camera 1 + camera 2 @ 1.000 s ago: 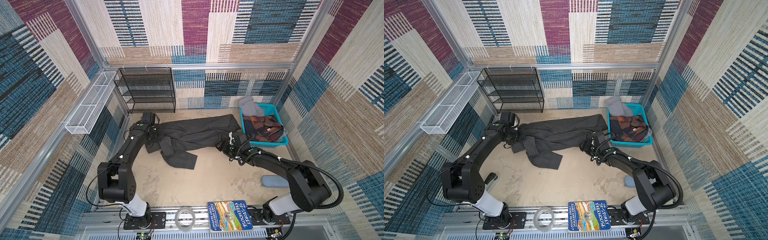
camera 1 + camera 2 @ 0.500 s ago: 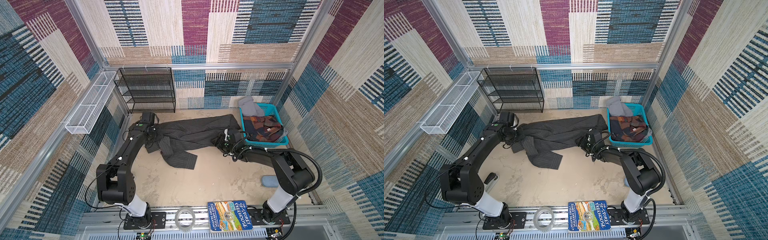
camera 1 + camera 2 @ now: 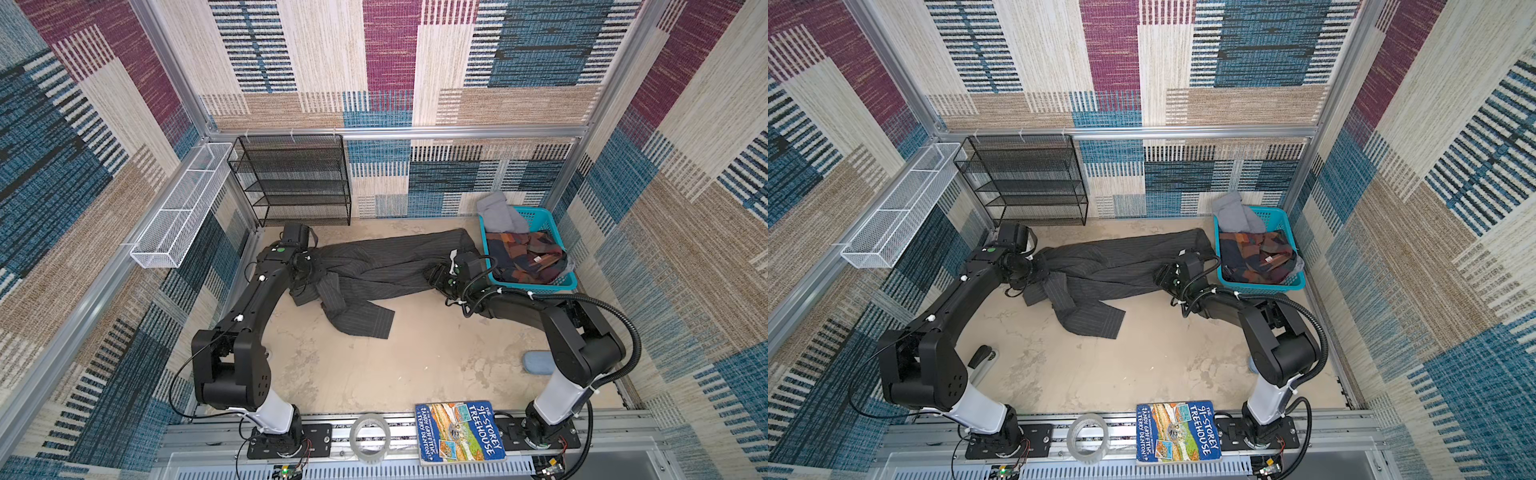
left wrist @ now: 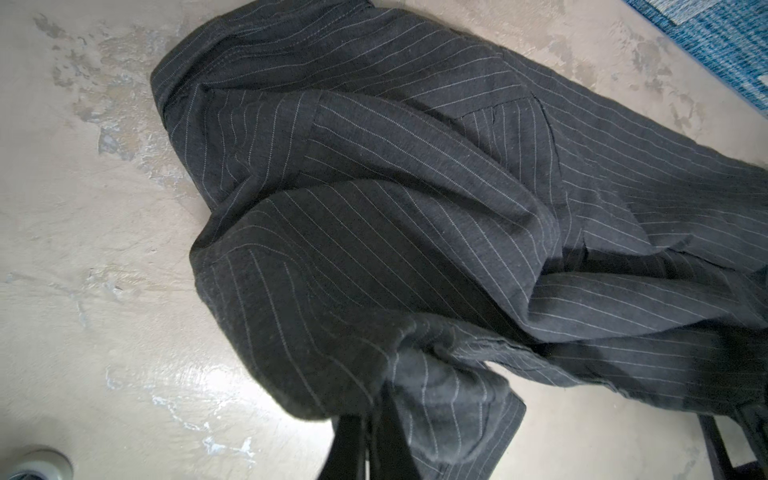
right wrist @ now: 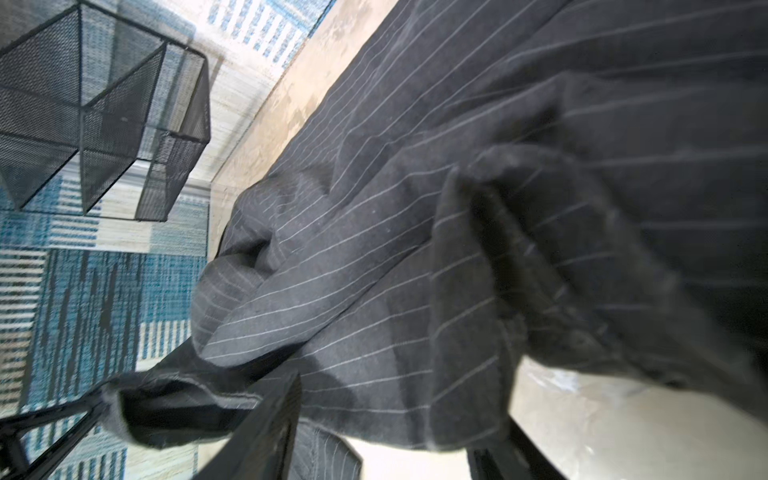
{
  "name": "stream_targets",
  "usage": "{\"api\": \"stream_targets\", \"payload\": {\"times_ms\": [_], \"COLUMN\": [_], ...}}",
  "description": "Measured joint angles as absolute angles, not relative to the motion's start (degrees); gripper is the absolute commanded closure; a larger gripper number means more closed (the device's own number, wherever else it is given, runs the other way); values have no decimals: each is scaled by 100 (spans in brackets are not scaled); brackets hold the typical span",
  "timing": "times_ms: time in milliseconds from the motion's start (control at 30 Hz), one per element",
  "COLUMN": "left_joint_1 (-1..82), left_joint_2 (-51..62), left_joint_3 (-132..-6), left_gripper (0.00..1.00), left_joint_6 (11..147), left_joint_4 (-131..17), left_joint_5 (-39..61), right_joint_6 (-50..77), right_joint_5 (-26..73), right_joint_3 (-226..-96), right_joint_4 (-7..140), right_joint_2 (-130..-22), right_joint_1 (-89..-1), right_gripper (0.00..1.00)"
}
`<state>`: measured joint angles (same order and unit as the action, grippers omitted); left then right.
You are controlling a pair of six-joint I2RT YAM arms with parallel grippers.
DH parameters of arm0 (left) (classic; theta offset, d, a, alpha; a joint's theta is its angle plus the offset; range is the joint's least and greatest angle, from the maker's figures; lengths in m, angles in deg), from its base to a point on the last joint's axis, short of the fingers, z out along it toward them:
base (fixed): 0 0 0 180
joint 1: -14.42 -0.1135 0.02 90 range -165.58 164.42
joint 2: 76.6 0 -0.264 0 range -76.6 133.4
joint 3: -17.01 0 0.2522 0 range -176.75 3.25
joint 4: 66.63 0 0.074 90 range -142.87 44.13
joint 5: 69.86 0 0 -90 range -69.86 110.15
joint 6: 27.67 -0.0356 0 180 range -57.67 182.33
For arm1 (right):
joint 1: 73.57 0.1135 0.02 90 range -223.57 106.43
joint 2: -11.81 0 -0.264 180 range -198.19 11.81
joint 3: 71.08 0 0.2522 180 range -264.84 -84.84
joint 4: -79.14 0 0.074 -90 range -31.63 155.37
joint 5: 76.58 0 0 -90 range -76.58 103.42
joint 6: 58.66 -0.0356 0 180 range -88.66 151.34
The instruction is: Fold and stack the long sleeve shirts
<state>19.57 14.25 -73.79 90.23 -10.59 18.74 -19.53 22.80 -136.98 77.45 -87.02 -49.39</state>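
Left claw (image 4: 368, 436) clenched on shirt (image 3: 386, 266) — tips buried; right claw (image 5: 399, 415) spread around it — grip unclear.

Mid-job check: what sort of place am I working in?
Probably a purpose-built robot test cell, not a home: an aluminium frame carries carpet-patterned wall panels, and laundry props, a pinstriped shirt and teal basket, sit on a tabletop.

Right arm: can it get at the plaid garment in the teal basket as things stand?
Probably yes: the right end effector sits beside the basket, and the plaid garment lies on top, uncovered. Only the basket wall to clear.
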Motion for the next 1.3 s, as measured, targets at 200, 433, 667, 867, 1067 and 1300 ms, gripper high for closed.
{"api": "stream_targets", "payload": {"times_ms": [200,433,667,867,1067,1300], "left_joint_1": [1957,1957,1955,1815,1395,1362], "left_joint_2": [1392,1370,1338,986,22,-1681], "left_joint_3": [-7379,-7379,-7364,-7060,-5873,-3147], "left_gripper": [100,100,65,35,32,32], "left_joint_6": [9023,9021,9037,9240,9941,11887], "left_joint_4": [-1052,-1033,-1004,-1004,-1218,-2947], "left_joint_5": [1919,1974,1974,1548,857,125], "right_joint_6": [-2023,-2130,-2111,-1920,-1628,-1313], "right_joint_5": [2156,2322,2374,2394,2473,2715], "right_joint_3": [-13663,-13790,-13807,-13875,-14152,-14673], "right_joint_4": [7883,8230,8305,8145,7813,7413], "right_joint_2": [-8796,-9124,-8957,-8794,-8783,-8922], "right_joint_1": [-4991,-5046,-5039,-5044,-5050,-5140], "right_gripper": [42,73,92,94,95,96]}}
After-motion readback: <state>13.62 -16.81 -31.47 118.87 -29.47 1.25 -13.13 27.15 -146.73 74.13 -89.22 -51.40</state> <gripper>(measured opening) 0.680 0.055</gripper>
